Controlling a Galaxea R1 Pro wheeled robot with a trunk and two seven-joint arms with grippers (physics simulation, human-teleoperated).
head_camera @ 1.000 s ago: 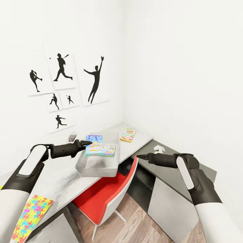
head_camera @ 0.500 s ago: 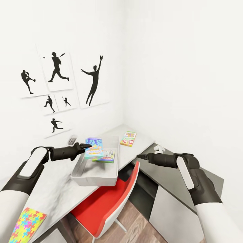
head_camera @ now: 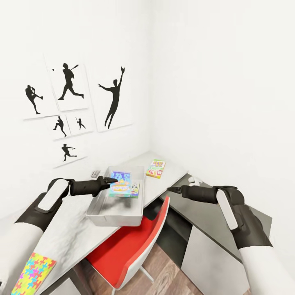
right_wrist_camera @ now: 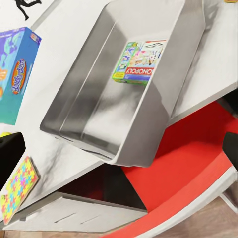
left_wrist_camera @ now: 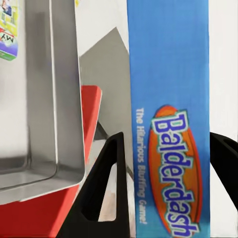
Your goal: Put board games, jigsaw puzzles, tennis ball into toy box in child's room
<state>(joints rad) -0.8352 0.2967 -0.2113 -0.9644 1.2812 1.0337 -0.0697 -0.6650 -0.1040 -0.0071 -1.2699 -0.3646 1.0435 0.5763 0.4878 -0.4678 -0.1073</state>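
Left gripper (head_camera: 113, 180) jaws clamp Balderdash game box (head_camera: 120, 183), hanging above toy box (head_camera: 107, 216) far end. Right gripper (head_camera: 170, 189) nearer table corner; jaw state unclear.

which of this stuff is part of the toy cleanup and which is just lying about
Part of the job:
- blue Balderdash game, held in the left gripper over the toy box
- Monopoly game, already in the box
- board game on the table
- jigsaw puzzle on the table

Just lying about:
- red chair
- silhouette wall prints
- small white object on the dark desk
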